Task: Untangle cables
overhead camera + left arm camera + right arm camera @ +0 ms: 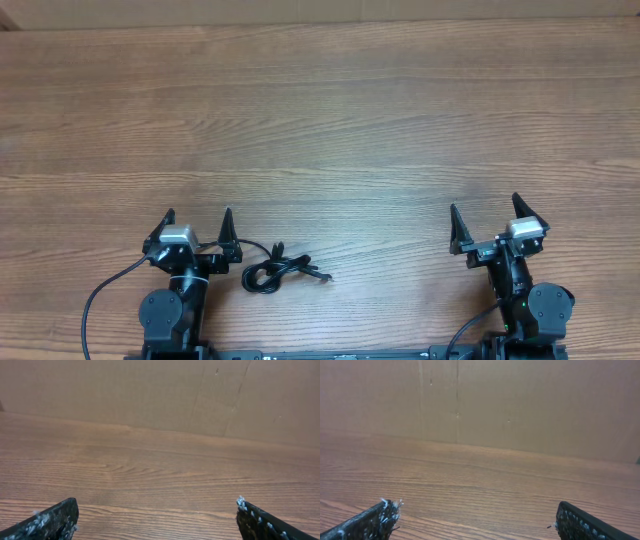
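Wood-grain brown tabletop (320, 120) with a plain cardboard wall (150, 390) behind it, that's the whole setup. Both arms sit at the near edge, pointing away across the table. Black two-finger left gripper (197, 214) is spread wide with nothing between the jaws, and the black right gripper (485, 204) is the same, wide and empty. My guess is it's a ready pose, open so either one can drop onto a strand.

The thin black cables (272, 273) lie in one small knotted clump on the table just beside the left gripper, on its inner side, well apart from the right one. One end with a little plug tip (326, 277) pokes out toward the right arm.

Annoying bit: neither wrist camera catches the clump at all, just fingertips (50, 520) and wood, since it sits off to the side of the fingers. From overhead the tangle is too small to tell how many cords there are or how they cross. Arm bases are cut off at the bottom edge too.
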